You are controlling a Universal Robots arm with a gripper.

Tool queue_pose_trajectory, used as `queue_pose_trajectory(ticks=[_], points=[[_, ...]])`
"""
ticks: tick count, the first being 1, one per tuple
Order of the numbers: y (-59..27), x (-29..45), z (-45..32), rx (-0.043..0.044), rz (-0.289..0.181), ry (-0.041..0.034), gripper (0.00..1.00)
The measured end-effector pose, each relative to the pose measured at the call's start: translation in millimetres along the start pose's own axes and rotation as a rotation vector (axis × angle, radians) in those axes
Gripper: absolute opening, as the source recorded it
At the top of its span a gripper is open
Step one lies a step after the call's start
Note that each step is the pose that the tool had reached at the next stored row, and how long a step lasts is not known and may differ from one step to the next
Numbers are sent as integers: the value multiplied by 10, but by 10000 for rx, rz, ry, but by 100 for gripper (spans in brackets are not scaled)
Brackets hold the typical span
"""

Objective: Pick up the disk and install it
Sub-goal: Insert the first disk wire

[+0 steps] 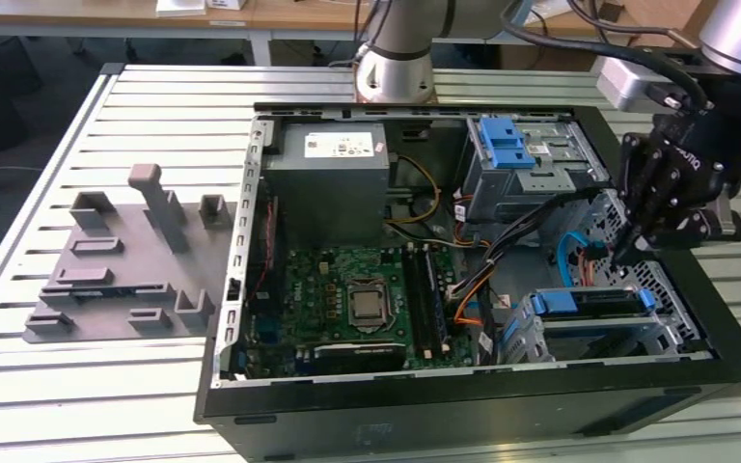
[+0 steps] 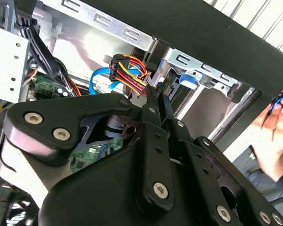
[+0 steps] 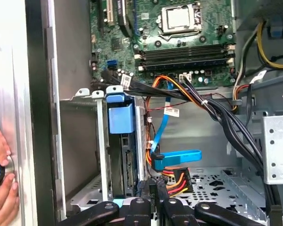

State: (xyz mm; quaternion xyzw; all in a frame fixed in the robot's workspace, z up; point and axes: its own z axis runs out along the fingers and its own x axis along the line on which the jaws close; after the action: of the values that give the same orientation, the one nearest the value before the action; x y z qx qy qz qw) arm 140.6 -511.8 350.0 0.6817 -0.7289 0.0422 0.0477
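Inside the open computer case [image 1: 474,405], at the exterior view's right, our gripper [image 1: 621,253] hangs with its fingers closed on something thin, beside a bundle of coloured cables [image 3: 172,181]. We see the disk [image 1: 587,304] seated in its bay [image 1: 673,328] near the front corner, blue bracket [image 3: 120,117] showing. We judge it stiff, fairly heavy, shock-sensitive, and best gripped by its bracket edges.

In the first wrist view we look into an open computer case. The disk [image 3: 125,155] sits upright in its drive cage [image 3: 80,141], blue bracket showing. The end effector [image 3: 153,200] meets a multicoloured power connector [image 3: 174,181] beside it. The motherboard [image 3: 179,42] lies beyond.
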Motion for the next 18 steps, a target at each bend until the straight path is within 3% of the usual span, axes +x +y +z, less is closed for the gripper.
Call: queue_pose_trajectory(ticks=[2,5,6,7,18], points=[[0,6,7,28,-81,-57,17],[0,15,16,42,-128,-348,17],[1,20,19,44,-147,-422,17],[4,27,24,48,-173,-451,17],[29,184,64,145,-532,-458,17]])
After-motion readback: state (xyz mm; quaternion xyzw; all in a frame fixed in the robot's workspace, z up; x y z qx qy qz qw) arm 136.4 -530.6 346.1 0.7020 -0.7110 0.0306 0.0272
